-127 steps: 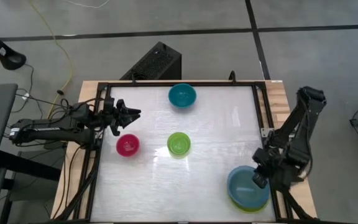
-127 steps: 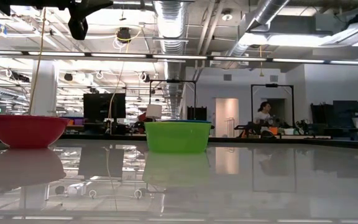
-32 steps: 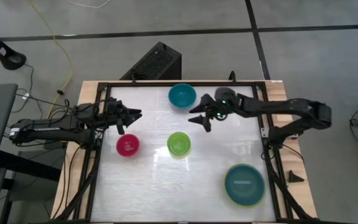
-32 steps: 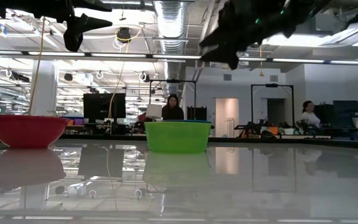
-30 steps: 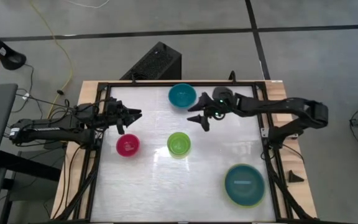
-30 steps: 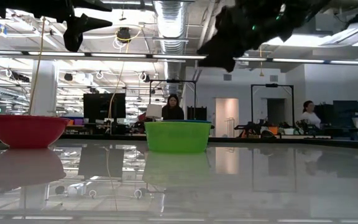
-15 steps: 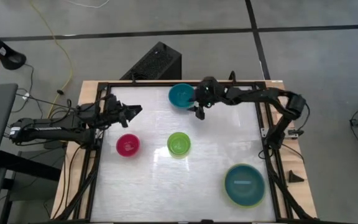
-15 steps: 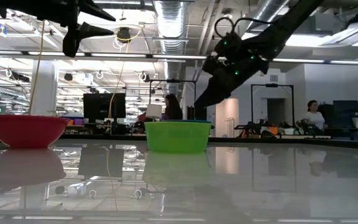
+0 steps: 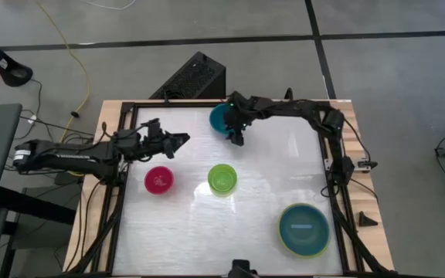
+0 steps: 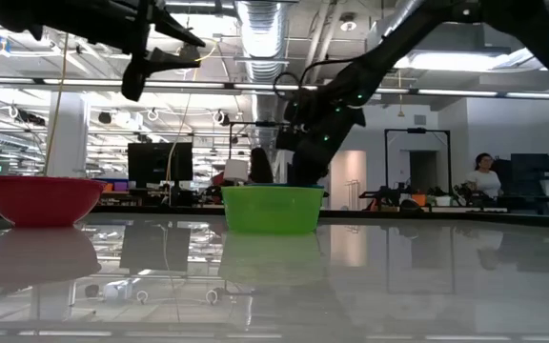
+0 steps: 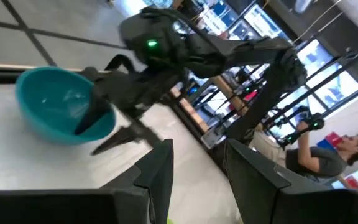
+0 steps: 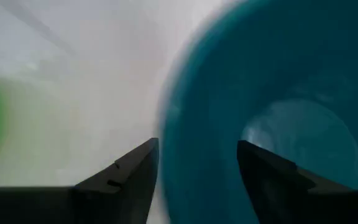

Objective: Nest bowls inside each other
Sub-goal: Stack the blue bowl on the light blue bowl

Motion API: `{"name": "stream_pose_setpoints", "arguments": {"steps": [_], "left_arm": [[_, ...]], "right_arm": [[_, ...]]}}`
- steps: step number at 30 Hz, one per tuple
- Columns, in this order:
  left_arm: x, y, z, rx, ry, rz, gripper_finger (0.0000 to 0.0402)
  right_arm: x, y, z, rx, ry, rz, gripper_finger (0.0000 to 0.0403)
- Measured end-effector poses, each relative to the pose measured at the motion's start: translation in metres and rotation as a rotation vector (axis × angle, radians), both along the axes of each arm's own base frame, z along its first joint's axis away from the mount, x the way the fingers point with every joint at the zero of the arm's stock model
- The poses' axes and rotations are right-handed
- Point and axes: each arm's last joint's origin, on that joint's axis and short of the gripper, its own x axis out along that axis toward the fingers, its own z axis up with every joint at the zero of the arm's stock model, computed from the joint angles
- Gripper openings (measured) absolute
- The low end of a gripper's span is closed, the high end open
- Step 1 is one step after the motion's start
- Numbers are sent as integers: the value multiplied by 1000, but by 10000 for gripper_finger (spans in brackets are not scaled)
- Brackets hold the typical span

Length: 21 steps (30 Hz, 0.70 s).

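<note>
Teal bowl (image 9: 222, 119): was found at the far edge of the table (image 9: 269, 185), its rim lying between the two fingers of the right gripper (image 9: 238, 133); one finger was seen inside the rim and one outside it in the right wrist view (image 12: 266, 112).
Right gripper fingers (image 12: 126, 177): were held apart, straddling the teal wall; a clamp on it was not yet shown.
Nested pair: the light blue bowl (image 9: 304, 227) was already seated inside the large lime green bowl (image 9: 287, 245), well apart from both grippers, near the table's front right corner.
Small lime green bowl (image 9: 222, 178): was left alone mid-table, nearer the operator than the right fingers and apart from them.
Magenta bowl (image 9: 159, 180): was left alone, just below and short of the left gripper (image 9: 178, 140).
Left gripper fingers (image 11: 157, 174): were held apart with nothing between them, raised above the table.
Progress: one nesting was judged done; the teal, small lime green and magenta bowls were still to be stacked.
Step in hand: the teal bowl was judged about to be gripped by its rim.
</note>
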Motion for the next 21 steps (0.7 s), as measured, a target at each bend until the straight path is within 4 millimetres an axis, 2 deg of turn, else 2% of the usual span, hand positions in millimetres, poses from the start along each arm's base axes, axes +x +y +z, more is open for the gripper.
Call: {"name": "stream_pose_setpoints", "arguments": {"steps": [2, 4, 7, 8, 13, 16, 21], "left_arm": [[4, 0, -1, 3, -9, 0, 133], [8, 1, -2, 7, -18, 0, 133], [11, 1, -2, 27, -21, -2, 133], [11, 1, -1, 35, -28, -6, 133], [10, 3, 3, 91, -47, 15, 133], [9, 6, 6, 126, -64, 33, 133], [5, 12, 11, 168, -89, 67, 133]], "right_arm": [[4, -1, -1, -13, 50, -17, 210], [6, -3, 0, -13, 75, -22, 152], [7, -3, 15, -45, 58, -19, 46], [5, -2, 21, -21, 45, -9, 35], [-8, 8, 46, 79, 37, -55, 39], [-20, 18, 71, 125, 37, -67, 37], [-41, 57, 108, 173, 47, -36, 37]]}}
